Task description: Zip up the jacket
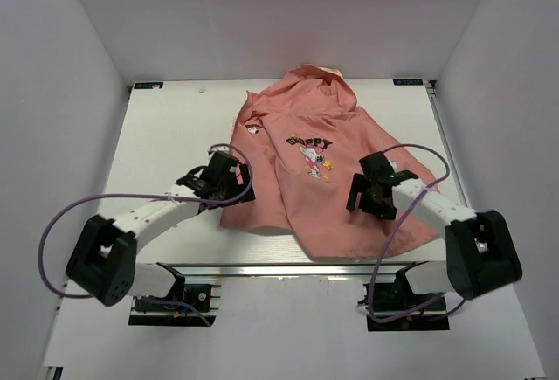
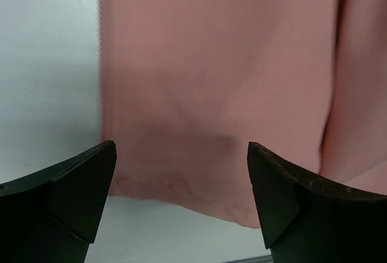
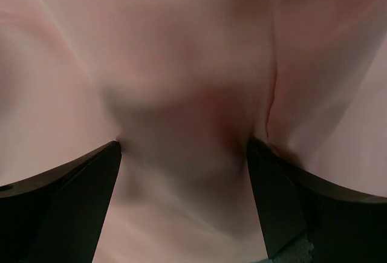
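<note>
The jacket (image 1: pixel 297 196) lies spread on the white table (image 1: pixel 175 135), salmon-pink side up, hood at the far end and a cartoon print (image 1: pixel 313 155) in the middle. No zipper shows. My left gripper (image 1: pixel 232 186) is open at the jacket's lower left edge. In the left wrist view its gripper (image 2: pixel 181 154) frames the hem of the jacket (image 2: pixel 211 81). My right gripper (image 1: pixel 358 196) is open and low over the jacket's right side. In the right wrist view its gripper (image 3: pixel 181 154) has rumpled jacket fabric (image 3: pixel 181 63) between its fingers.
White walls close in the table on the left, right and far sides. A metal rail (image 1: pixel 288 269) runs along the near edge between the arm bases. Purple cables (image 1: pixel 52 223) loop beside each arm.
</note>
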`<action>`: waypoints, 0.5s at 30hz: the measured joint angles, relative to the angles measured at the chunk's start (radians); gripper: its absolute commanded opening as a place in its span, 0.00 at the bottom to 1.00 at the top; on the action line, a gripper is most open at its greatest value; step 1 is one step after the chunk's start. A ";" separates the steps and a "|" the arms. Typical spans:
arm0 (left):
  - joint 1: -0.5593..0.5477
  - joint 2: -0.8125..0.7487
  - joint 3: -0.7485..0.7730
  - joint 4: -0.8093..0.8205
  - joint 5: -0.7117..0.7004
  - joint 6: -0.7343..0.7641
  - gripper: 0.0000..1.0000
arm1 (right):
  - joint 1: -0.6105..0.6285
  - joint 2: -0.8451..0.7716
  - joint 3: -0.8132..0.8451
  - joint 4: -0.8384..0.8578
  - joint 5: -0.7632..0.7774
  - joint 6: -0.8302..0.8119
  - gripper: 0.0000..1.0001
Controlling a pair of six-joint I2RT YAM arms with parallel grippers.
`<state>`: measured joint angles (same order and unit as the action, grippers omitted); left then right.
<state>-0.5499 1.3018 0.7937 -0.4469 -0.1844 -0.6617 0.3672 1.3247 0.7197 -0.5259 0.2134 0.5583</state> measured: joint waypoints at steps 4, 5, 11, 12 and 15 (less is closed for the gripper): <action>-0.005 0.120 -0.036 0.071 0.094 -0.016 0.98 | 0.055 0.127 0.032 -0.001 0.020 0.023 0.89; -0.005 0.158 -0.019 0.078 0.098 -0.016 0.98 | 0.068 0.153 0.057 -0.002 0.023 0.031 0.89; 0.020 0.371 0.162 0.081 0.055 -0.021 0.98 | 0.153 0.365 0.274 -0.002 0.023 0.037 0.89; 0.039 0.412 0.211 0.064 0.039 -0.029 0.98 | 0.162 0.404 0.319 -0.003 0.023 0.035 0.89; 0.132 0.539 0.372 0.006 -0.019 -0.053 0.98 | 0.174 0.525 0.475 -0.008 0.027 0.024 0.89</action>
<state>-0.4183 1.8408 1.1656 -0.4408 -0.2031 -0.7151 0.5415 1.8496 1.1950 -0.5339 0.2401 0.5823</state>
